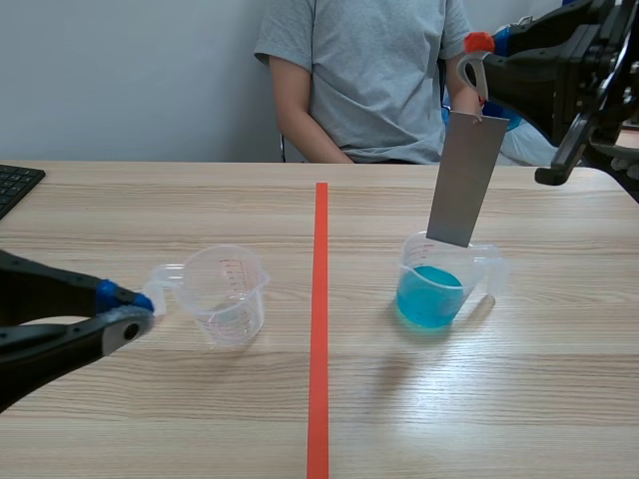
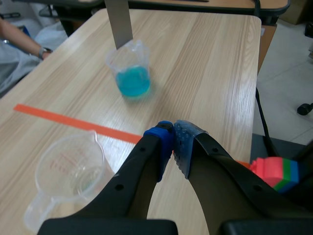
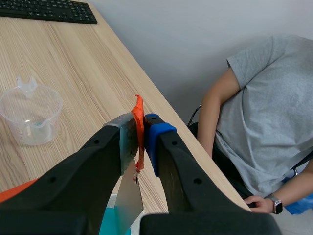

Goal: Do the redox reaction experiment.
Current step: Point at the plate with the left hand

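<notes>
– Strip [image 1: 464, 180] location?
– Hangs slightly tilted from right pincer [image 3: 141, 132], which is clamped on its orange tag [image 3: 138, 117]. Lower end is just above beaker [image 1: 434, 284] of blue liquid, right of tape line [image 1: 319, 329].
– State of left pincer [image 2: 173, 142]?
– Pads together, nothing between them. Well above worktop [image 1: 150, 200], just beside empty beaker [image 1: 225, 294].
– Else?
– Person [image 1: 369, 70] across worktop, keyboard [image 1: 15, 185] far left.
</notes>
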### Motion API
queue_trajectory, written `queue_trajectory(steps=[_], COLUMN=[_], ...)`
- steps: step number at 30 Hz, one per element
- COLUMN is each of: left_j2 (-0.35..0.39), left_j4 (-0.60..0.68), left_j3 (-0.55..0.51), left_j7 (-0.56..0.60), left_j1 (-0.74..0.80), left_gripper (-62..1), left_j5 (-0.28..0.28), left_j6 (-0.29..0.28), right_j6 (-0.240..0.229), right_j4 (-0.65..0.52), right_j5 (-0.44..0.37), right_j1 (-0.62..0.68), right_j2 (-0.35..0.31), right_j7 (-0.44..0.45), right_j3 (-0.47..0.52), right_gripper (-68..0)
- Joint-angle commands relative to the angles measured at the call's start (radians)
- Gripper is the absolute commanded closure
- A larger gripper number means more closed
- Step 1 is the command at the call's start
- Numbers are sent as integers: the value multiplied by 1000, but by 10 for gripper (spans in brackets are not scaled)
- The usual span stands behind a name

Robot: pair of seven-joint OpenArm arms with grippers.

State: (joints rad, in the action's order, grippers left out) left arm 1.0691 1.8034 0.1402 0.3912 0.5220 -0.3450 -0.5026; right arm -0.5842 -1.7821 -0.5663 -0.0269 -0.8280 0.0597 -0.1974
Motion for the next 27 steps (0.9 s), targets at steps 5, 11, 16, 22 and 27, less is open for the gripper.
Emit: queue_trajectory(steps=[5,11,16,22,27], left_j2=[-65,-213,-338,-491,-605], left_j4=[-24,-151,-282,-443,-570], left_j3=[314,608,763,856,897], left_j7=[-71,-157,-165,-164,-162], left_j1=[-315,-610,-775,-896,-969], left_gripper=[-36,-36,-36,-36,-36], left_j5=[-11,-10,-11,-11,-10], left_j6=[70,148,209,247,246], right_j6=[7,7,7,7,7], right_j4=[-14,-14,-14,-14,-14], right_j5=[-11,-11,-11,-11,-11], right_j1=[-14,-14,-14,-14,-14], right_j2=[-13,-13,-13,-13,-13], right_j7=[18,18,18,18,19], right_j3=[15,15,15,15,15], right_gripper=[-11,-11,-11,-11,-11])
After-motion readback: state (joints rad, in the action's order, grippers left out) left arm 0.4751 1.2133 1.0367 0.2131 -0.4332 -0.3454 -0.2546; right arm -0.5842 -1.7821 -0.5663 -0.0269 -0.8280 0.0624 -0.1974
